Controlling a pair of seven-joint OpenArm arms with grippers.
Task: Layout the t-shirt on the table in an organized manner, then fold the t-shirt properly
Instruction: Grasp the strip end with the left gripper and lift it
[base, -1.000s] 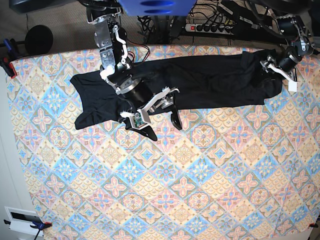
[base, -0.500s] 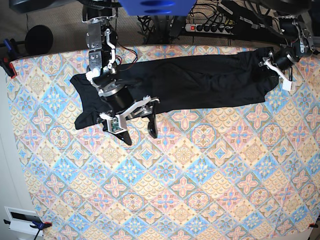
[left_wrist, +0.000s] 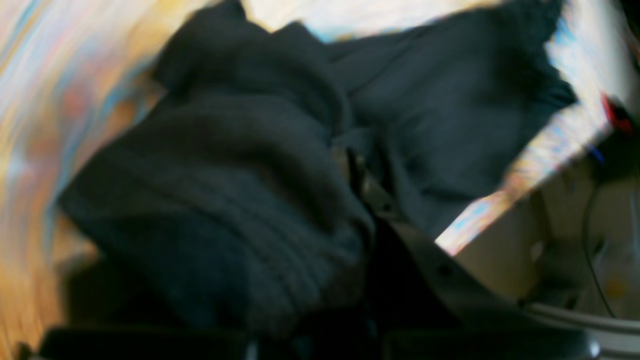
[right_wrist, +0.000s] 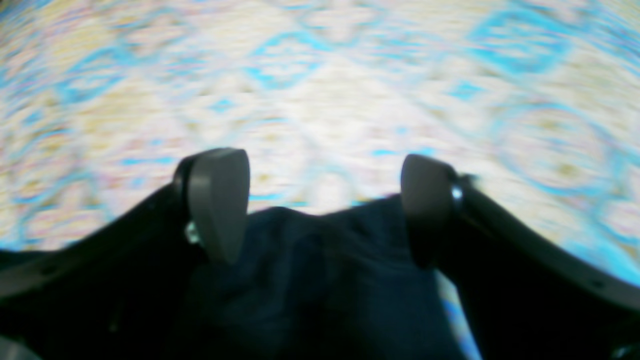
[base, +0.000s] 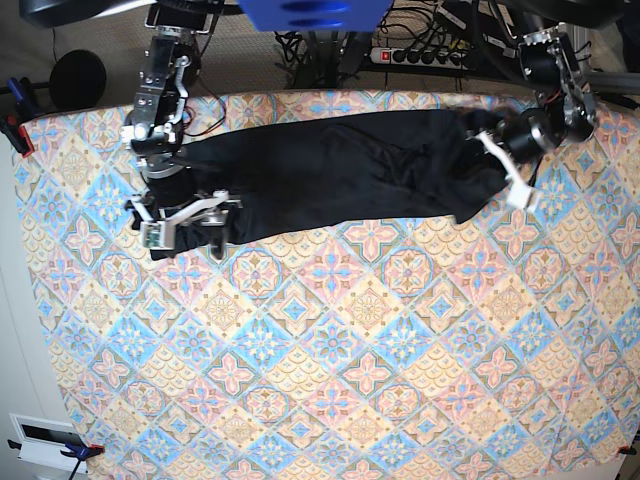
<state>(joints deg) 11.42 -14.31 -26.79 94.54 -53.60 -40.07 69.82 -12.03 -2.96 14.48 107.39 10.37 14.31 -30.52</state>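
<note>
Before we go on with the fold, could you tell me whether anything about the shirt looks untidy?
Yes. The t-shirt is not spread flat: it lies as a narrow, wrinkled band along the far side of the table, bunched where the left gripper clamps its end, so no sleeve or collar shape shows.

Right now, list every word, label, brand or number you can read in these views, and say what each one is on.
None can be read.
The t-shirt: plain black, no print showing.
The table: only diamond floral patterns, no lettering.
The power strip behind the table: any markings are too small to read.
Both wrist views are too blurred to show any text.
</note>
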